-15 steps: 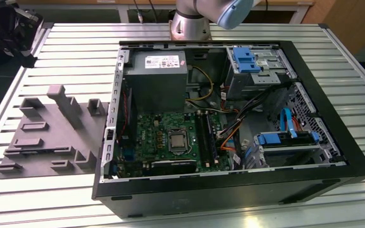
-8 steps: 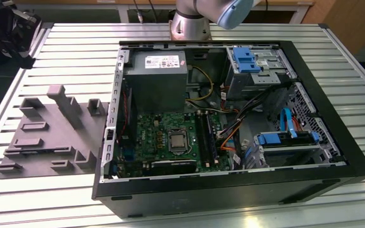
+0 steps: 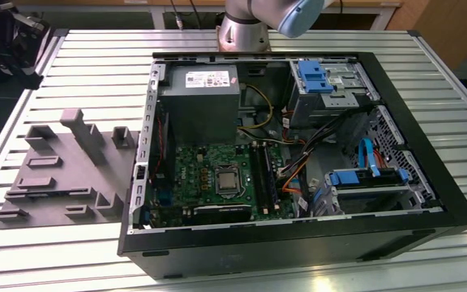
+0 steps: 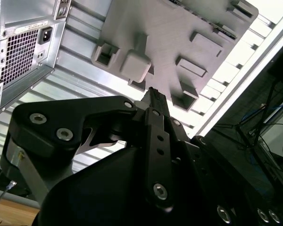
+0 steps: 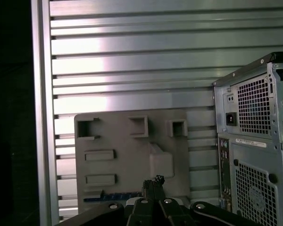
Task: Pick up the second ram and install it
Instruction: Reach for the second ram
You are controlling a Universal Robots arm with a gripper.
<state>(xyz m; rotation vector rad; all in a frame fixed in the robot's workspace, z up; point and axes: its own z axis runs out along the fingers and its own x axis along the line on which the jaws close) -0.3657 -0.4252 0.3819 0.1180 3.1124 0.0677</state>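
Grey fixture holding second ram, not yet picked; end effector closed, empty, clear of fixture; installation outstanding.

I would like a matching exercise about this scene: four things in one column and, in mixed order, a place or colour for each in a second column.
Things:
1. second ram
2. power supply
3. processor
4. drive brackets

Places or colours:
A. blue plastic
B. seated on the green motherboard
C. lying on the gray holder tray, outside the case
D. gray box inside the case, at the end nearest the arm's base

Pairs: 1-C, 2-D, 3-B, 4-A
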